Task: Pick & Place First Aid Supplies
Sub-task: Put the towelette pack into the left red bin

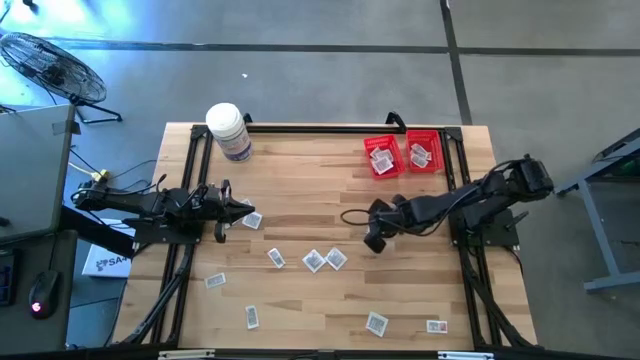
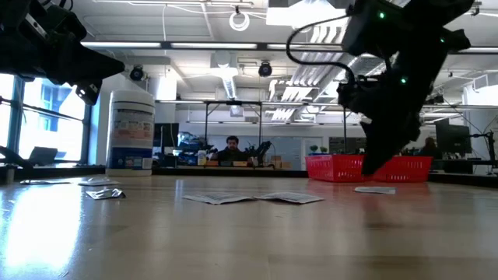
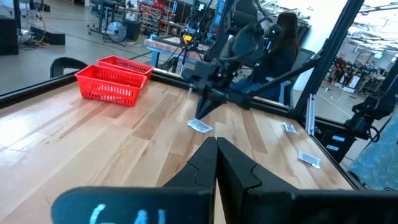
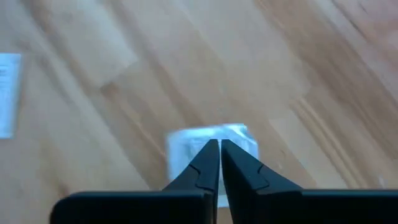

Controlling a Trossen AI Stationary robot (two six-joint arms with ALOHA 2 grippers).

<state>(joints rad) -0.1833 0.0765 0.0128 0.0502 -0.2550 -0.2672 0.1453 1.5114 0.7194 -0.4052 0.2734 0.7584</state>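
Showing large white bottle with purple label [image 1: 228,131], text unreadable | small flat white packet [image 4: 211,146] lying just beyond nearly closed right gripper [image 4: 219,149] | left gripper [image 3: 216,149] closed, empty.

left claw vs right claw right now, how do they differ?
The left claw sits raised at the table's left side, level, pointing across the table; the right claw is near mid-table, tipped down towards the wood. The left claw has no packet under its tip in its wrist view; the right claw hangs just over a white packet. Shared: both look dark and two-fingered, with fingers nearly together and nothing gripped.
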